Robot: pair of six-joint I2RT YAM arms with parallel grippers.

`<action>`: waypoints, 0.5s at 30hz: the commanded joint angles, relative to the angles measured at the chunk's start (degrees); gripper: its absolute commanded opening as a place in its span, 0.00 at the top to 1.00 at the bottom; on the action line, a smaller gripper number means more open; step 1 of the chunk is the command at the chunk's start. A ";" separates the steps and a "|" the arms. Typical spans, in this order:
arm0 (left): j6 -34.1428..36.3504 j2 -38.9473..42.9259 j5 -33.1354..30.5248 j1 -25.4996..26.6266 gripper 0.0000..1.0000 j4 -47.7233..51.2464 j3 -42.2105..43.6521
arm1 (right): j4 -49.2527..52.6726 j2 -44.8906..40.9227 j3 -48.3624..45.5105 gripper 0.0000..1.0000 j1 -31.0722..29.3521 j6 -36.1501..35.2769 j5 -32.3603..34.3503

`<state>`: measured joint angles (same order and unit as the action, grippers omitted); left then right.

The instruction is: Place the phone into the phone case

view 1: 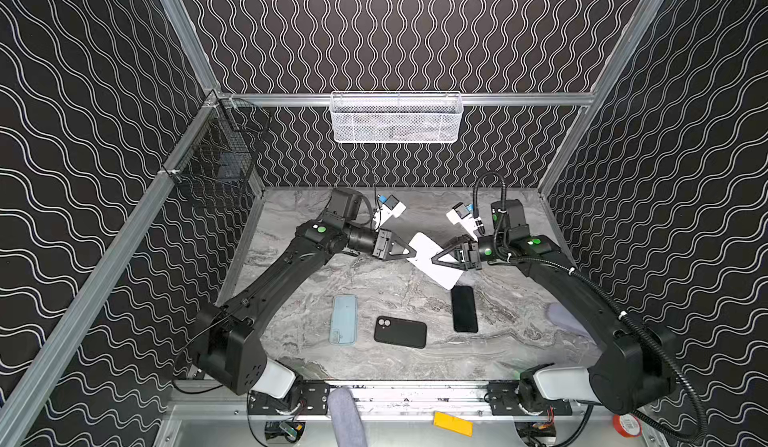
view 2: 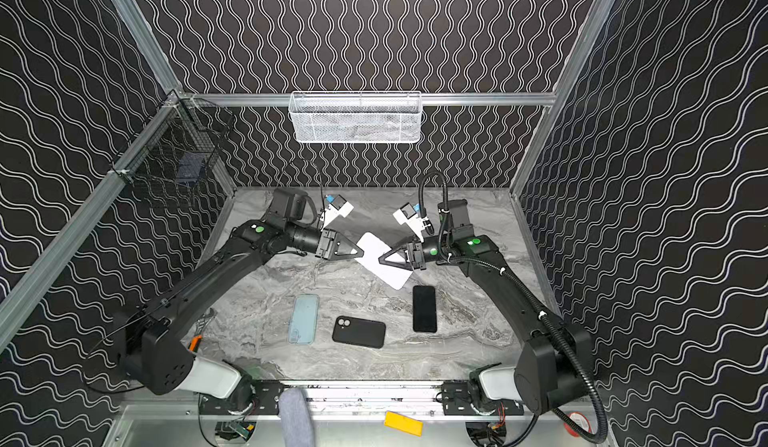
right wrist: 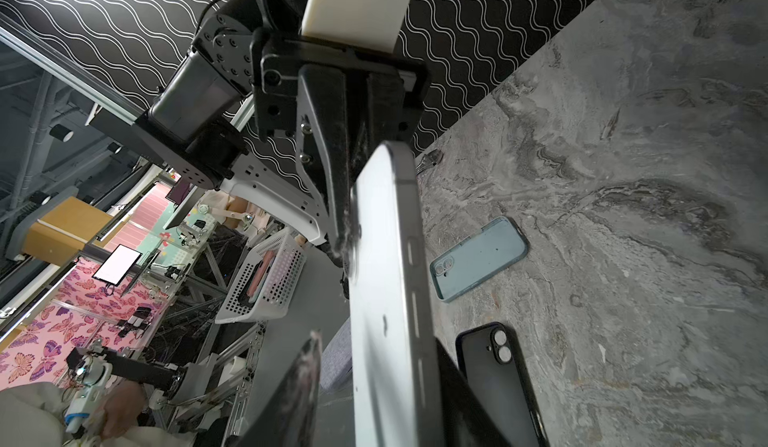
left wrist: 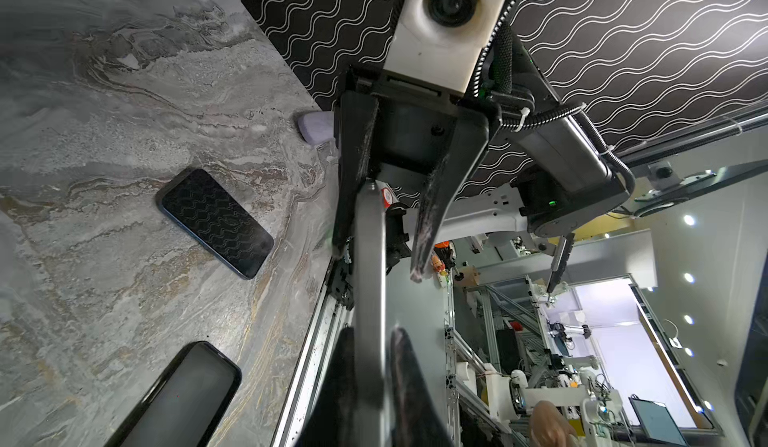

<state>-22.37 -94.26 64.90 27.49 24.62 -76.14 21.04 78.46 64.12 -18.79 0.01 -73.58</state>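
Observation:
A white phone point(view 1: 424, 244) point(view 2: 374, 244) hangs tilted above the back of the marble table. My left gripper point(view 1: 413, 253) point(left wrist: 372, 341) is shut on one of its ends. My right gripper point(view 1: 434, 259) point(right wrist: 376, 341) straddles the other end of the phone point(right wrist: 386, 237), open: one finger lies against it and a gap shows at the other. On the table lie a light blue clear phone case point(view 1: 344, 319) point(right wrist: 478, 258), a black phone case point(view 1: 400, 332) point(right wrist: 494, 374) and a black phone point(view 1: 464, 309) point(left wrist: 216, 222), screen up.
A white mesh basket point(view 1: 395, 118) hangs on the back wall and a black wire basket point(view 1: 216, 162) on the left wall. A lavender object point(view 1: 561, 316) lies at the table's right edge. A grey cloth piece point(view 1: 345, 416) and a yellow block point(view 1: 453, 423) lie beyond the front rail.

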 commanded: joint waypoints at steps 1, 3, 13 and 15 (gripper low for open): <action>-1.62 -0.90 -1.05 0.01 1.00 -5.42 -0.55 | 0.07 0.12 0.15 0.64 -0.20 -1.48 -3.09; -2.04 -1.35 -1.08 -0.05 1.00 -5.80 -0.90 | -0.18 0.20 0.14 0.68 -0.20 -0.99 -2.91; -3.15 -2.95 -2.07 0.00 0.97 -6.21 -1.88 | -1.93 0.87 0.18 0.87 -0.20 1.70 -2.05; -3.62 -3.03 -2.69 -0.01 0.79 -6.62 -1.80 | -2.84 0.86 0.20 0.89 -0.15 3.06 -1.23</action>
<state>-23.62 -96.82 66.78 27.49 21.17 -77.34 20.99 79.33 64.12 -18.68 3.16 -74.76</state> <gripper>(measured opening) 0.150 0.123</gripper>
